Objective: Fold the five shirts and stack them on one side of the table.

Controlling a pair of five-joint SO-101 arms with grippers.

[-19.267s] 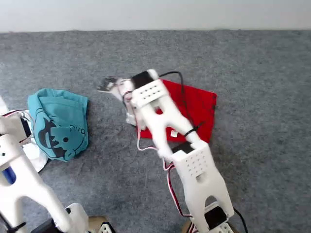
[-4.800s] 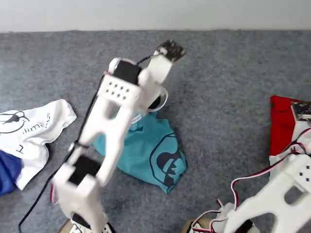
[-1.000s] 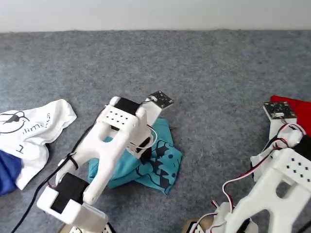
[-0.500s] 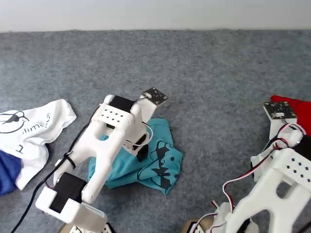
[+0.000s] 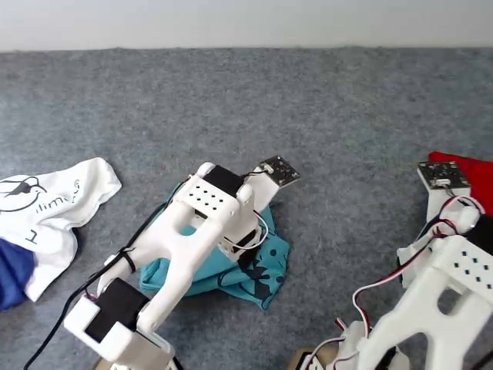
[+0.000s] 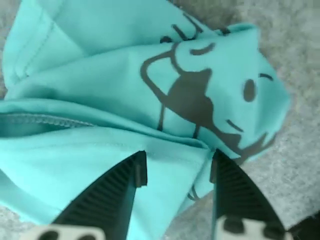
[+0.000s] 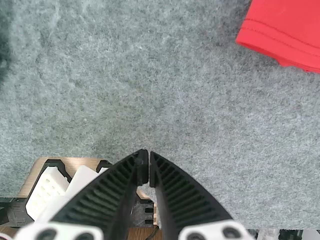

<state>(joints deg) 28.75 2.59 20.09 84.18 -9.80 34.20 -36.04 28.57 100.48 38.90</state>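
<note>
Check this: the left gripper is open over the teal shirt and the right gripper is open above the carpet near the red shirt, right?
No: the right gripper is shut, as the right wrist view shows. The left gripper is open over the teal shirt, and the right one is above the carpet near the red shirt.

A grey, felt-like covering lies over the whole surface (image 5: 347, 116), its nap short and speckled with faint lighter and darker patches. The right wrist view shows the same fuzzy grey texture close up, running evenly across. Along the far edge of the surface rises a pale, plain wall (image 5: 246, 23), which meets the grey in a straight line running the full width of the high view. At the near edge, the right wrist view shows the grey covering ending against a piece of light brown wood (image 7: 29, 176).
</note>
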